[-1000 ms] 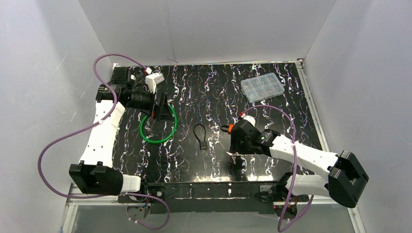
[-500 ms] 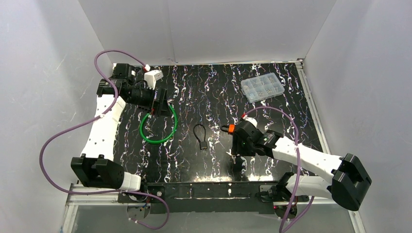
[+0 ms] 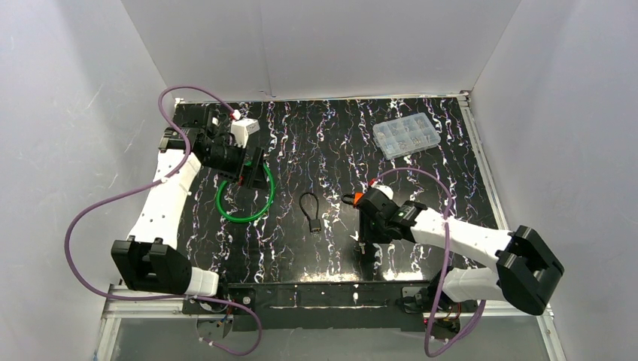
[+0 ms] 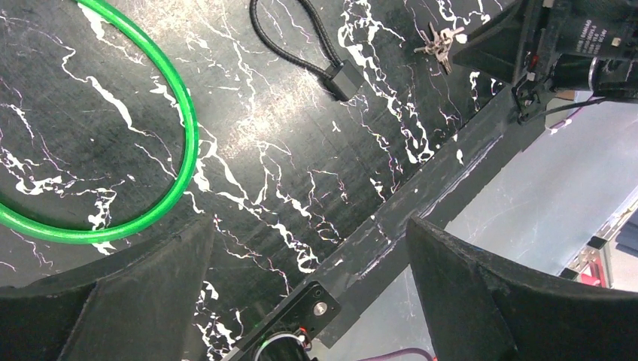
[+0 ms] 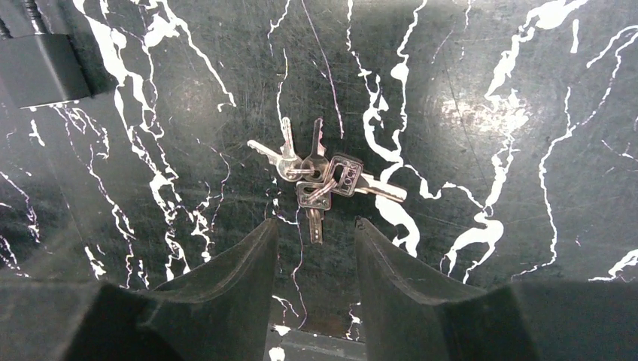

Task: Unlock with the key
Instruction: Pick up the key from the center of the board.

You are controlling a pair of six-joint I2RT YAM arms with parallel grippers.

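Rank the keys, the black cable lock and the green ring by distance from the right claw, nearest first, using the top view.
1. Keys, just below the right claw.
2. Black cable lock, to its left, mid-table.
3. Green ring, farther left.

R gripper (image 5: 314, 226) jaws have narrowed, tips now either side of a key tip in the keys (image 5: 320, 177) nr the tabletop's near edge. R arm's elbow block swung left. L gripper (image 3: 254, 169) pulled back twd the far-left corner, then came fwd again over the ring's (image 3: 242, 219) far side. L forearm leans more right.
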